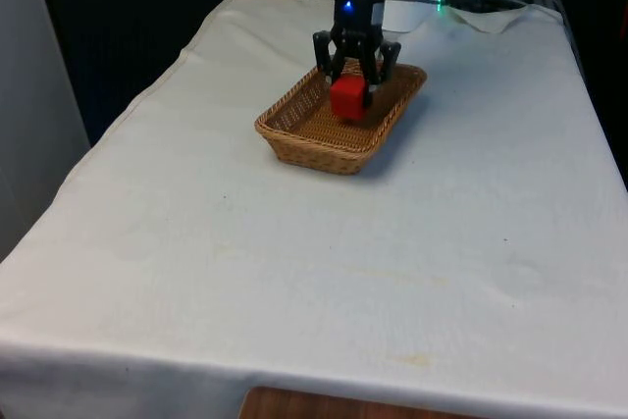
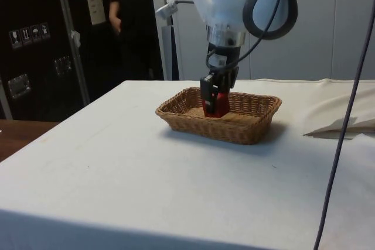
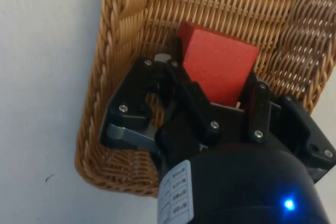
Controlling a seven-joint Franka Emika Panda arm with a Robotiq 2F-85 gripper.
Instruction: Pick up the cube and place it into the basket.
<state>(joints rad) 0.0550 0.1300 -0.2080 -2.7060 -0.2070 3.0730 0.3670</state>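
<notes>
A red cube [image 1: 348, 100] hangs tilted inside the shallow wicker basket [image 1: 312, 152], low over its woven floor. My gripper [image 1: 350, 85] is shut on the red cube, one black finger on each side. From the side, the cube [image 2: 217, 105] sits below the basket's rim [image 2: 234, 130], with the gripper [image 2: 214, 99] coming straight down from above. The wrist view has the cube [image 3: 220, 66] held between the fingers [image 3: 181, 85], near the basket's braided rim [image 3: 100, 77].
The basket stands towards the far end of the white-clothed table [image 1: 294, 272]. Crumpled white cloth and cables [image 1: 491, 2] lie at the far corner on the front view's right. A person [image 2: 117, 21] stands beyond the table in the side view.
</notes>
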